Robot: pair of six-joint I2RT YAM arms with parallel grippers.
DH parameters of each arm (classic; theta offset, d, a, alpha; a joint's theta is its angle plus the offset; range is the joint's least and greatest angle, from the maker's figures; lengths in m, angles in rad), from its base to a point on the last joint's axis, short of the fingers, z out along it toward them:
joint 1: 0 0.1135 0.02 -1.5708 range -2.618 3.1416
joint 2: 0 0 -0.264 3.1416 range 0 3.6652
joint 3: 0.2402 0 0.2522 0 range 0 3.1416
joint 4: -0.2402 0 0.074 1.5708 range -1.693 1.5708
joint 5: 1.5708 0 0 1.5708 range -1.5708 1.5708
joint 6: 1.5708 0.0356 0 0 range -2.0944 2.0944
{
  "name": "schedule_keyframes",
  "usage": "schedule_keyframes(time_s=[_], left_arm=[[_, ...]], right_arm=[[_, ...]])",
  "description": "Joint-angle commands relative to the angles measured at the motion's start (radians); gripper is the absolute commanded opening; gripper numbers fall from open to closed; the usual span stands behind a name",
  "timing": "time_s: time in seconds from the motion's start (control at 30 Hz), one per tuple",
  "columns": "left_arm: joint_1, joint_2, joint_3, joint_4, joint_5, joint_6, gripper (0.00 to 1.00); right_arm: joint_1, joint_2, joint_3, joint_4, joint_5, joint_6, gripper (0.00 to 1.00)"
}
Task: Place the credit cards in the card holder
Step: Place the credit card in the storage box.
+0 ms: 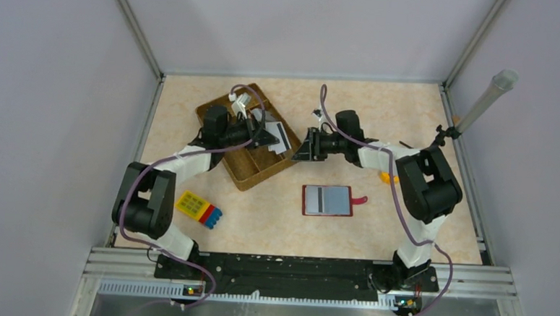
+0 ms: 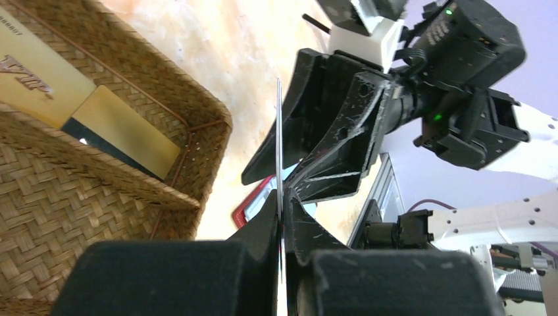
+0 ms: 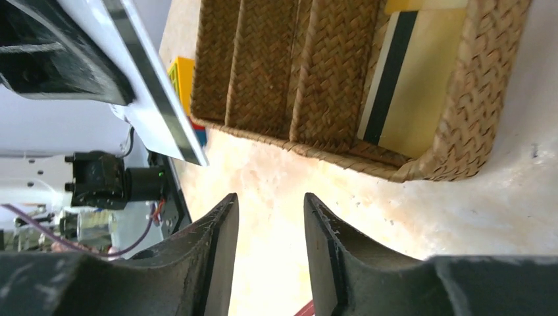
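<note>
A grey-silver credit card (image 1: 283, 138) with a dark stripe is held edge-up over the right end of the wicker basket (image 1: 228, 148). My left gripper (image 2: 281, 209) is shut on it; in the left wrist view the card (image 2: 279, 131) shows edge-on. My right gripper (image 3: 270, 212) stands open just right of that card (image 3: 141, 85), not touching it, with nothing between its fingers. Another tan-yellow credit card (image 3: 421, 72) with a dark stripe lies in the basket's end compartment. The red card holder (image 1: 327, 200) lies open and flat on the table, nearer the arms' bases.
A yellow-red-blue toy block (image 1: 199, 209) sits on the table near the left arm. The wicker basket (image 3: 329, 72) has several compartments. A small orange object (image 1: 386, 177) lies by the right arm. Metal frame posts (image 1: 135, 27) border the table.
</note>
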Motion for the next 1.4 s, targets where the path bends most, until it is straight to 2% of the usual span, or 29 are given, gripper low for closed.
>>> schedule_keyframes(time_s=[0.0, 0.13, 0.5, 1.0, 1.17, 1.27, 1.37], left_arm=[[0.002, -0.070, 0.030, 0.053, 0.063, 0.002, 0.00], [0.002, -0.090, 0.021, 0.040, 0.081, 0.005, 0.00], [-0.003, -0.107, 0.014, 0.029, 0.092, 0.010, 0.00], [-0.018, -0.081, 0.027, 0.034, 0.129, 0.011, 0.00], [-0.021, -0.074, 0.032, 0.032, 0.143, 0.014, 0.00], [-0.021, -0.064, 0.034, 0.031, 0.144, 0.017, 0.00], [-0.021, -0.047, 0.042, 0.027, 0.136, 0.019, 0.00]], right_arm=[[-0.008, -0.058, -0.005, 0.090, -0.094, -0.037, 0.43], [-0.007, -0.072, 0.001, 0.148, -0.134, 0.000, 0.52], [-0.007, -0.080, 0.027, 0.181, -0.189, 0.025, 0.55], [-0.007, -0.052, 0.048, 0.261, -0.208, 0.099, 0.27], [-0.008, -0.044, 0.052, 0.261, -0.191, 0.107, 0.21], [-0.008, -0.044, 0.048, 0.250, -0.152, 0.107, 0.08], [-0.012, -0.040, 0.043, 0.243, -0.111, 0.110, 0.00]])
